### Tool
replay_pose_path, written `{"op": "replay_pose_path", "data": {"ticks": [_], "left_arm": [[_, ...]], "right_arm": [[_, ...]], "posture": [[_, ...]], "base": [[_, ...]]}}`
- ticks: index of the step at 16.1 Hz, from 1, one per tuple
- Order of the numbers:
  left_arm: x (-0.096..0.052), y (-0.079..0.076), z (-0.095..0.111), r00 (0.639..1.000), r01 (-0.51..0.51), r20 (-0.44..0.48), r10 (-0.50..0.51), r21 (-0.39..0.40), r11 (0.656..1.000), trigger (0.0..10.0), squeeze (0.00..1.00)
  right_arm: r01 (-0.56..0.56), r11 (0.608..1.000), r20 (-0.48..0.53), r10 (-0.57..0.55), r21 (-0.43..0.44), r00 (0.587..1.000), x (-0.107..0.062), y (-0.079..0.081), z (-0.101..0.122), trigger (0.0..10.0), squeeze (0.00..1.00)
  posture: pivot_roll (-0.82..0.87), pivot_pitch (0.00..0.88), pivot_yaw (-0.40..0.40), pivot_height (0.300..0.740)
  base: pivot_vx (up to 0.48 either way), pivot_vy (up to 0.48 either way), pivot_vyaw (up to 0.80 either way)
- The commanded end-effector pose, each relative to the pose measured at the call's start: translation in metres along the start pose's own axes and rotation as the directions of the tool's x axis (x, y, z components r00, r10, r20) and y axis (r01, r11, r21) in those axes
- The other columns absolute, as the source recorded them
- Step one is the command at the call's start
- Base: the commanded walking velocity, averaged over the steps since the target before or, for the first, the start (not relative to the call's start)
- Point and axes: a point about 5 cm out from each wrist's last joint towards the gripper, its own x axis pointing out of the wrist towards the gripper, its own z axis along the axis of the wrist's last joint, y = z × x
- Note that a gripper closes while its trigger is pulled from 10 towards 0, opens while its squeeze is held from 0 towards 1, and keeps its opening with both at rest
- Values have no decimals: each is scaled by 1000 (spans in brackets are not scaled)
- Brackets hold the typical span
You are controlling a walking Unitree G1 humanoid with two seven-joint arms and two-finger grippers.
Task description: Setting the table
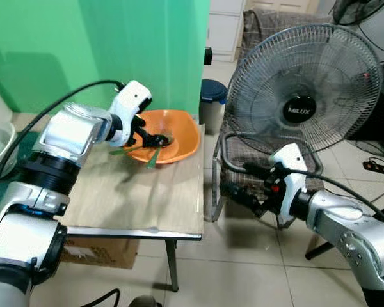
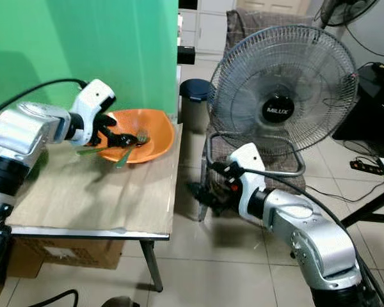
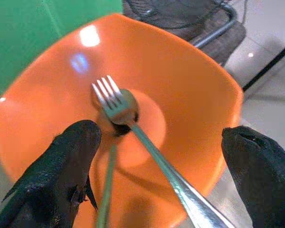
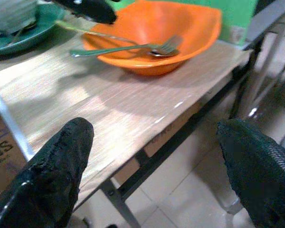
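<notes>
An orange bowl (image 1: 179, 137) stands at the far right corner of the wooden table (image 1: 147, 198). A metal fork (image 3: 116, 102) lies in the bowl, tines at its middle and handle out over the near rim. A second, greenish utensil handle (image 3: 107, 190) lies beside it, its head under the fork's. My left gripper (image 1: 155, 139) hovers at the bowl's near rim, open, the fork's handle running between its fingers (image 3: 71, 156) without touching them. My right gripper (image 1: 240, 180) hangs open off the table's right edge, a little above top height, pointing at the bowl (image 4: 180, 23).
A large standing fan (image 1: 301, 89) and a chair fill the floor right of the table. A blue bin (image 1: 212, 96) stands behind the table's corner. A green plate (image 4: 19, 33) sits left of the bowl. A cardboard box (image 1: 96, 252) lies under the table. A green screen rises behind.
</notes>
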Motion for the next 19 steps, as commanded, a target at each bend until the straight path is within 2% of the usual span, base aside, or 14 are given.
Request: {"op": "replay_pose_path", "data": {"ticks": [1, 4, 7, 8, 9, 10, 11, 12, 13, 15, 16, 17, 18, 19], "left_arm": [[1, -5, 11, 999, 48, -3, -48, 20, 999, 10000, 0], [7, -10, 5, 991, 99, -99, -88, 110, 989, 10000, 0], [13, -6, -7, 990, 74, -128, -67, 55, 996, 10000, 0], [16, -5, -9, 989, 66, -134, -59, 48, 997, 9059, 0], [20, -4, -12, 988, 52, -146, -46, 38, 998, 4667, 0], [21, -2, -14, 988, 36, -150, -30, 34, 999, 2863, 0], [24, 4, -20, 987, -15, -158, 16, 8, 1000, 314, 0], [24, 5, -22, 987, -29, -160, 28, -3, 1000, 314, 0], [26, 6, -26, 986, -40, -160, 35, -29, 999, 2627, 0], [31, 2, -28, 988, -8, -153, -2, -61, 998, 2627, 0], [34, 1, -29, 987, -5, -159, -3, -50, 999, 1608, 0], [35, 1, -29, 987, -7, -163, 0, -42, 999, 1608, 0], [37, 1, -29, 986, -8, -166, 2, -34, 999, 549, 0], [38, 1, -29, 985, -9, -170, 4, -26, 1000, 0, 0]], "right_arm": [[-22, 1000, -10, 21, -16, 1000, -3, 3, 2, 10000, 0], [-40, 999, -41, 39, -26, 998, -5, 6, -1, 10000, 0], [-19, 1000, -53, 19, -6, 998, -6, 6, -6, 10000, 0], [-5, 1000, -52, 6, 7, 999, -5, 6, -8, 10000, 0], [3, 1000, -53, -2, 17, 999, -5, 7, -10, 10000, 0], [8, 1000, -53, -7, 24, 999, -5, 8, -11, 10000, 0], [9, 999, -54, -7, 34, 999, -5, 10, -13, 10000, 0], [7, 999, -55, -5, 36, 998, -5, 11, -13, 10000, 0], [1, 999, -57, 1, 41, 998, -6, 12, -14, 10000, 0], [7, 999, -59, -4, 46, 998, -6, 11, -15, 10000, 0], [13, 999, -60, -10, 46, 998, -7, 10, -15, 10000, 0], [15, 999, -61, -13, 45, 998, -6, 9, -15, 10000, 0], [16, 999, -60, -13, 44, 998, -6, 9, -13, 10000, 0], [15, 999, -60, -13, 41, 998, -6, 9, -13, 10000, 0]], "posture": [[106, 0, -55, 740], [100, 0, -53, 740], [97, 0, -56, 740], [96, 0, -58, 740], [93, 0, -58, 740], [88, 0, -56, 740], [82, 0, -55, 740], [81, 0, -56, 740], [77, 0, -57, 740], [73, 0, -57, 740], [69, 0, -56, 740], [69, 0, -56, 740], [64, 0, -54, 740], [59, 0, -51, 740]], "base": [[0, 0, 0], [0, 0, 0], [0, 0, 0], [0, 0, 0], [0, 0, 0], [0, 0, 0], [0, 0, 0], [0, 0, 0], [0, 0, 0], [0, 0, 0], [0, 0, 0], [0, 0, 0], [0, 0, 0], [0, 0, 0]]}}
